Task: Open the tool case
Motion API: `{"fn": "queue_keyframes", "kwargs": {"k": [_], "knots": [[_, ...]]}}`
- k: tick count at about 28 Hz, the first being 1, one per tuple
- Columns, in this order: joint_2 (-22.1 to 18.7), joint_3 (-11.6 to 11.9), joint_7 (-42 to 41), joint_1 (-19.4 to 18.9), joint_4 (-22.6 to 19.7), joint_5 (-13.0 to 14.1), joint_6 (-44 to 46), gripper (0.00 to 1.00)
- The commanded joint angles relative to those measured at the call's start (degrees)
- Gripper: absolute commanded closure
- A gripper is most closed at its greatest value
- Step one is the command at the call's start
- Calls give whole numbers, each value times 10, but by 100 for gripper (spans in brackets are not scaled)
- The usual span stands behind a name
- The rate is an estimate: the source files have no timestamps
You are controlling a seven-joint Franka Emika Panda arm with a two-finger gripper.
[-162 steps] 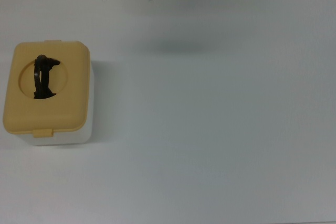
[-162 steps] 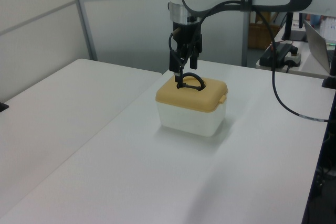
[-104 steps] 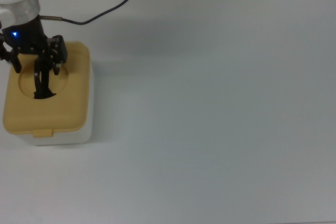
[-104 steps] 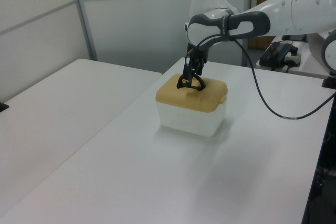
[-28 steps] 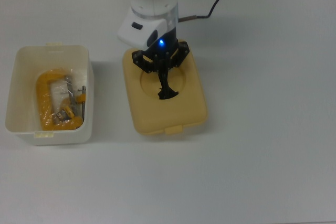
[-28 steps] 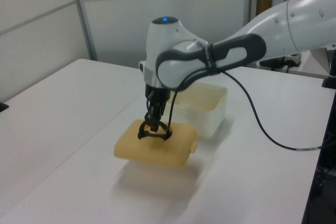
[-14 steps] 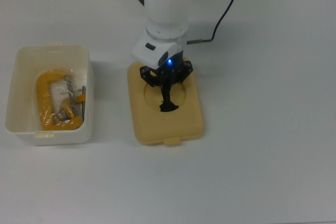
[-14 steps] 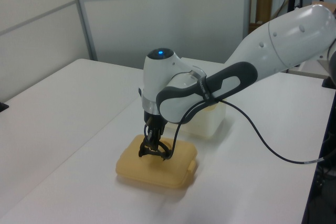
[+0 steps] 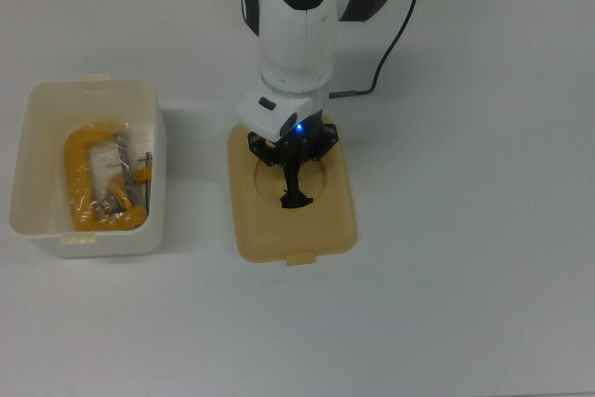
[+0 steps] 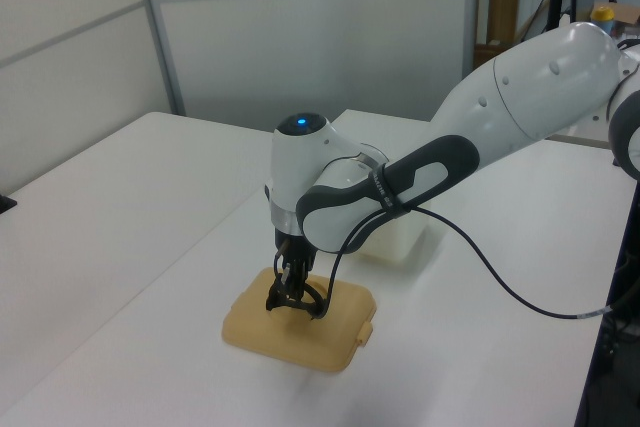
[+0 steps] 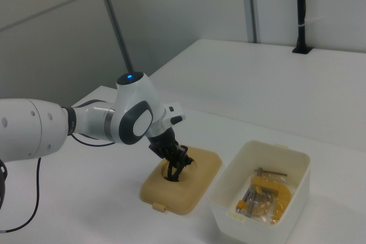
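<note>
The tool case stands open: its white translucent body sits at the top view's left, and in the left view the body is half hidden behind the arm. Its tan-yellow lid lies flat on the table to the top view's right of the body. My gripper points down into the lid's round recess, shut on the upright black handle.
Inside the body lie a yellow clamp and small metal parts. A black cable trails from my wrist to the top view's upper edge. A black post stands at the far table edge in the right view.
Since the earliest frames the lid has come off the body and moved to the top view's right. In the last second it sank onto the table and shifted slightly toward the top view's bottom.
</note>
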State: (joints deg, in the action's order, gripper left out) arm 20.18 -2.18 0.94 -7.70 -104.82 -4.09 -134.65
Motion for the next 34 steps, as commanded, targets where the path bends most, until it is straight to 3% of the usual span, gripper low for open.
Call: {"fn": "queue_keyframes", "kwargs": {"k": [1, 2, 3, 4, 11, 13, 20, 28, 34], "knots": [[5, 2, 16, -4, -1, -14, -13, 65], [5, 4, 14, -3, 2, -14, -13, 25], [5, 4, 17, -2, 8, -13, -11, 2], [5, 4, 16, -1, 14, -13, -8, 0], [-35, 11, 14, 2, 31, -12, 34, 0], [-58, 23, 13, 2, 45, -8, 79, 0], [-107, 30, 13, 3, 93, -6, 219, 0], [-174, 39, 12, 3, 99, -5, 311, 0], [-202, 41, 12, 2, 117, -5, 363, 0]]}}
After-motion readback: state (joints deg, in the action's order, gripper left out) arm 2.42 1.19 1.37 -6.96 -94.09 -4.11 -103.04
